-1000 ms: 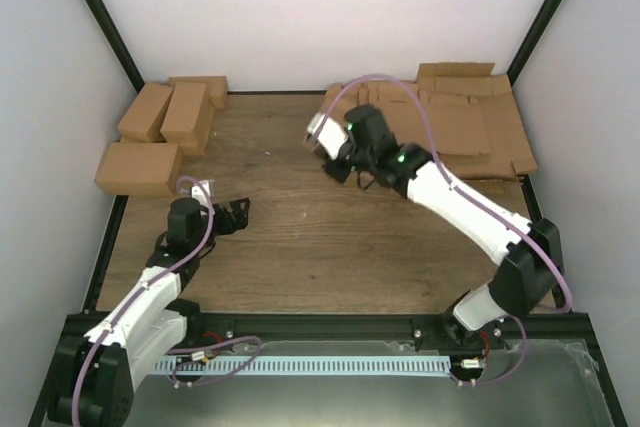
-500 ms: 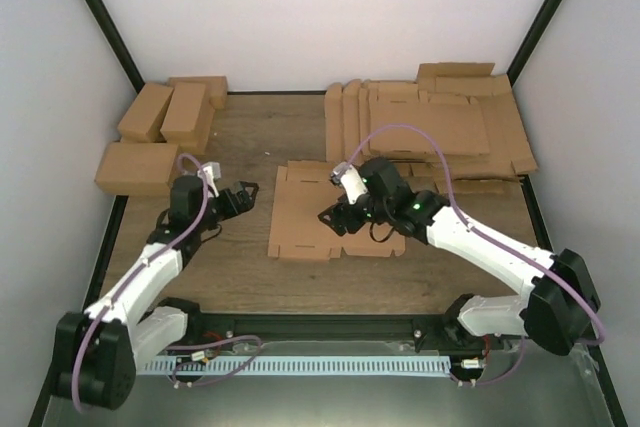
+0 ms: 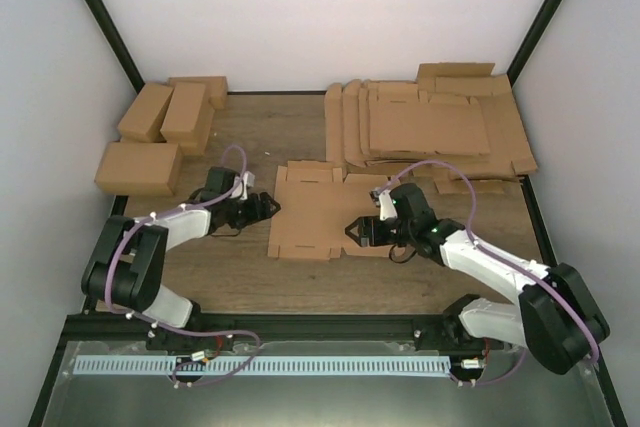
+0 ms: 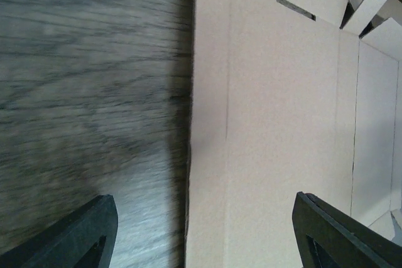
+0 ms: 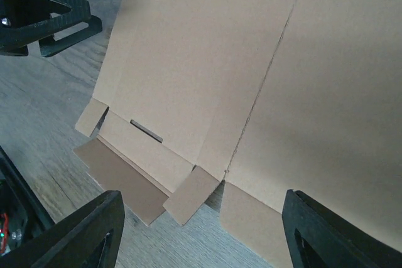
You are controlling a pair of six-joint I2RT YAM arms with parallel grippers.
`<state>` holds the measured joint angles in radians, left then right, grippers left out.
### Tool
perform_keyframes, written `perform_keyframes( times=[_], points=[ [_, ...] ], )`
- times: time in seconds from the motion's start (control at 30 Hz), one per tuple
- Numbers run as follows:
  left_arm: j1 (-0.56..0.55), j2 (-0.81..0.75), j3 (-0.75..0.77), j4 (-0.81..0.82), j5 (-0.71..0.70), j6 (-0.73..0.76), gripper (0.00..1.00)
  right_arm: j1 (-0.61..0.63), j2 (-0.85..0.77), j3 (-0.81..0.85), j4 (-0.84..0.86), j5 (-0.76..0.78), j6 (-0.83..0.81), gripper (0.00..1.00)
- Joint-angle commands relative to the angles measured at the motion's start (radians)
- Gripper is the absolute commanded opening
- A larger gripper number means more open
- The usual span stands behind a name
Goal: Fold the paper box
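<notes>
Two grippers flanked the box (image 3: 318, 209), which lay flat and unfolded on the middle of the table (image 3: 300, 282). The left gripper (image 3: 262, 207) sat low at the sheet's left edge, jaws spread wide and holding nothing. Its wrist view showed that edge running between the fingers (image 4: 63, 243), probably so one could slip under a side panel and lift it. The right gripper (image 3: 353, 232) hung over the sheet's near right part, jaws likewise spread and empty. I judged it was placed to pin the base panel while a side rose.

The box was plain brown card, matte and smooth. It was cut roughly rectangular, with straight creases, a narrow slot (image 5: 146, 131) and small tabs (image 5: 191, 196) along its edges. One crease looked perforated. The table was dark, grained wood.

Spare blanks (image 3: 430, 127) were stacked at the back right, just beside the box. Folded cartons (image 3: 160, 132) stood at the back left, well apart from it. These were likely the supply and the finished pile.
</notes>
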<state>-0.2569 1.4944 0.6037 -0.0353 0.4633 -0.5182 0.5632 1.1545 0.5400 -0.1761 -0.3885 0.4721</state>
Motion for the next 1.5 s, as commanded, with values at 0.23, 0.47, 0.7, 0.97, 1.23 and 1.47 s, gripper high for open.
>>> perform_keyframes(
  times=[0.23,0.47,0.7,0.97,1.23,1.47],
  points=[
    [-0.049,0.163,0.115,0.012,0.035,0.051,0.59,-0.003,0.023,-0.031,0.134,0.03,0.136,0.68],
    [-0.079,0.225,0.156,-0.02,0.015,0.069,0.45,-0.013,-0.058,-0.074,0.149,0.113,0.191,0.64],
    [-0.082,0.217,0.176,-0.031,0.022,0.077,0.07,-0.016,-0.063,-0.074,0.123,0.127,0.184,0.62],
    [-0.085,0.112,0.226,-0.186,-0.041,0.122,0.04,-0.016,-0.095,-0.045,0.082,0.146,0.178,0.62],
    [-0.097,-0.027,0.228,-0.354,-0.089,0.119,0.04,-0.072,-0.07,0.034,-0.049,0.187,0.135,0.86],
    [-0.114,-0.142,0.251,-0.425,-0.139,0.121,0.04,-0.278,-0.055,0.004,-0.021,-0.014,0.094,0.98]
  ],
)
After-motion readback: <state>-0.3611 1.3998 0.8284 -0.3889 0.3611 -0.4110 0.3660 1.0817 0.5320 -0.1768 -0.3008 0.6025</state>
